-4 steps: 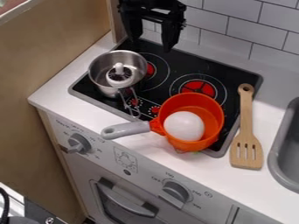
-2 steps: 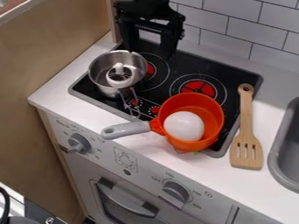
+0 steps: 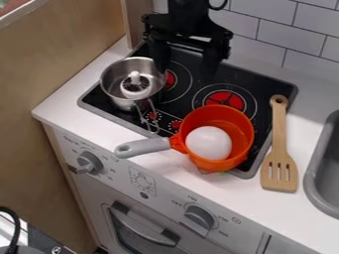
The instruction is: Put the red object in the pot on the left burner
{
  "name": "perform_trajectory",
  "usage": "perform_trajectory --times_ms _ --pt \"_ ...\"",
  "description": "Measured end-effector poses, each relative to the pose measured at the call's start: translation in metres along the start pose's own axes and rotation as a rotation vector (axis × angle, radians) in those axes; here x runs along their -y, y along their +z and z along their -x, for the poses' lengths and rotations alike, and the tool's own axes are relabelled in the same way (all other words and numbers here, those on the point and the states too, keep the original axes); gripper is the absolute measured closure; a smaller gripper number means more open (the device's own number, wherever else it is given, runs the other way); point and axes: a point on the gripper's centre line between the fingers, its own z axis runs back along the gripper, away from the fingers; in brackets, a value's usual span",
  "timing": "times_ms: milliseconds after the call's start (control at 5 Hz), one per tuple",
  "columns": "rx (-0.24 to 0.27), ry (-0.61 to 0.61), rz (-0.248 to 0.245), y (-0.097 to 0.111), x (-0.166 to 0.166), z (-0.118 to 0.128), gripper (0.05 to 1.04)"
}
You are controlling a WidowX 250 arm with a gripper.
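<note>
Spread wide, my gripper is open above the back of the stove, right of the silver pot and behind the orange-red pot, with nothing between its fingers. The silver pot stands at the left of the cooktop and holds a white knobbed thing. An orange-red pot with a grey handle sits toward the front right, a white egg-shaped object inside it. Something small and reddish-green peeks out under this pot's front edge; what it is I cannot tell.
A wooden slotted spatula lies right of the black cooktop. The sink edge is at the far right. Tiled wall stands behind, and a wooden panel rises at the left.
The gripper has moved lower and to the right, from behind the silver pot to over the back of the cooktop. The pots and their contents have stayed in place.
</note>
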Motion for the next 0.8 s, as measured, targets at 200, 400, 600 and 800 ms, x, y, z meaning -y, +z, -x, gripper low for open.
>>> perform_trajectory --times_ms 200,400,600,800 --pt "0.08 -0.033 0.07 0.003 0.015 0.014 0.083" --pt "0.138 -0.146 0.148 0.007 0.03 0.026 0.083" --pt "0.15 -0.373 0.24 0.012 0.042 0.029 0.083" --pt "0.062 -0.485 0.231 0.017 0.05 0.019 0.083"
